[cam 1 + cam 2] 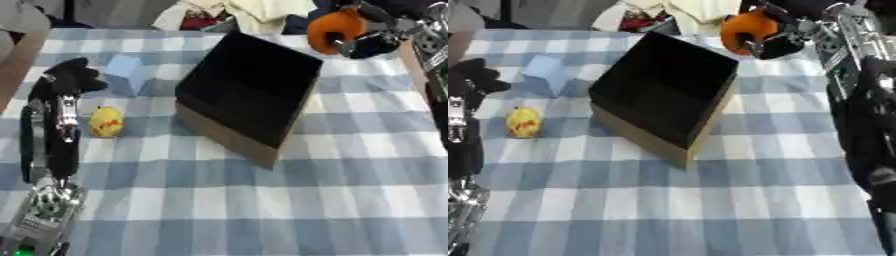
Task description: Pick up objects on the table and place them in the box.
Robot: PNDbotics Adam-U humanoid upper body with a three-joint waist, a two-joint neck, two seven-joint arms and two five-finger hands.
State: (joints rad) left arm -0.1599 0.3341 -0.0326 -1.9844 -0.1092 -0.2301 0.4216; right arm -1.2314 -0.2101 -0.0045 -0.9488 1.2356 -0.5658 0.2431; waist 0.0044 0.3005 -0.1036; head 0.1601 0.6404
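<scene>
An open box (249, 90) with a black inside stands in the middle of the checked table. My right hand (367, 40) is shut on an orange round object (334, 27), held in the air beyond the box's far right corner. A small yellow object (107, 121) with red marks lies to the left of the box. A pale blue block (127, 74) sits behind it, at the box's far left. My left hand (74, 77) hangs curled with nothing in it, just left of the blue block and above the yellow object.
The blue and white checked cloth (262, 200) covers the table. Clothes and other items (219, 12) are piled beyond the far edge. My left forearm (48, 150) runs along the left side, my right arm (868, 100) down the right side.
</scene>
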